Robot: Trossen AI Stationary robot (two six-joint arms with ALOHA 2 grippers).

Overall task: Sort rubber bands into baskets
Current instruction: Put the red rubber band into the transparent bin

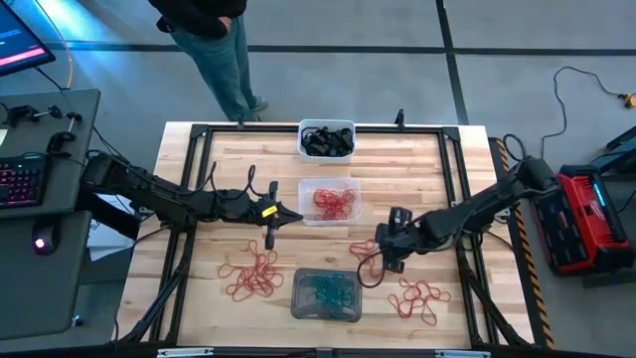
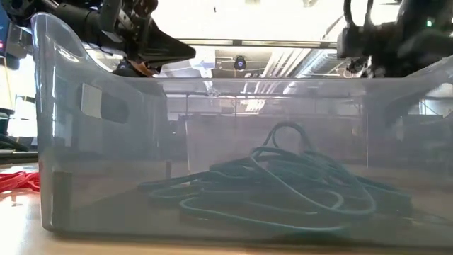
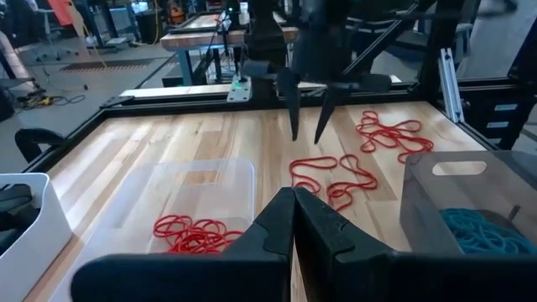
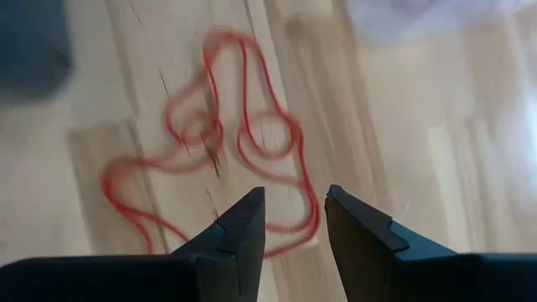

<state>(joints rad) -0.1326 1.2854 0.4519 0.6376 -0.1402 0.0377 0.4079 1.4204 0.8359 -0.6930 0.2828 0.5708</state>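
the right claw [image 4: 294, 220], fingers apart and empty, hangs over loose red rubber bands [image 4: 226, 159] on the worktop [image 1: 229, 159]; next, close on one and carry it to the clear basket [image 1: 306, 217]

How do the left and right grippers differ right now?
The left gripper has its jaws shut and empty, beside the clear basket; the right gripper has its jaws open, also empty. The left is over bare wood; the right is over loose red rubber bands. Both are dark and two-fingered.
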